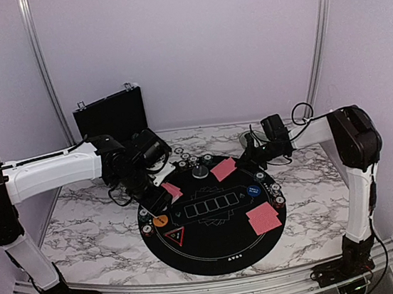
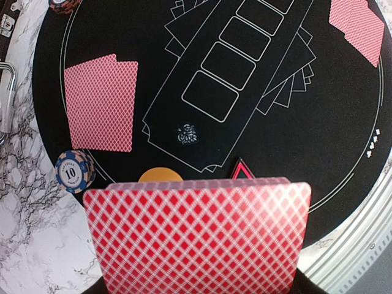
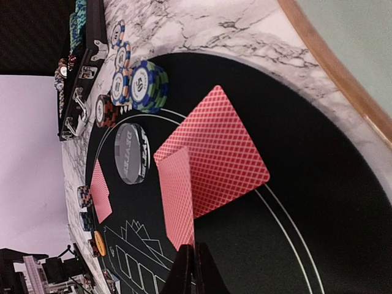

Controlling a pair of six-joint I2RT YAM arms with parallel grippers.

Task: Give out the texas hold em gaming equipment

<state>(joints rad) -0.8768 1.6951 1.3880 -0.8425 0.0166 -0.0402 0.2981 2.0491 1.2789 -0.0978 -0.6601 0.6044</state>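
The left arm reaches in from the left with its forearm about level and its wrist bent down over the left rim of the round black mat (image 1: 216,248). The left gripper (image 1: 159,183) grips a pinkish-red held card (image 2: 196,239), which stands broadside across its wrist view. The fingers are hidden below the card, and it is hard to tell whether this is one card or a thin stack. Just past the card's top edge lie the orange disc (image 2: 160,175), half covered, and a striped chip marked 10 (image 2: 73,171). Farther out, two overlapped cards (image 2: 101,104) lie flat on the mat.

The right arm stands with its elbow high and its forearm stretched toward the mat's far rim. The right gripper (image 3: 193,251) is pinched tight on an edge-on card (image 3: 177,196). Directly beyond that lies a flat card (image 3: 220,147), then a clear puck (image 3: 130,153), chip stacks (image 3: 147,86) and the black case (image 3: 79,79). Back toward the bases from this gripper sit the blue disc (image 1: 253,191) and a near card pair (image 1: 263,218).
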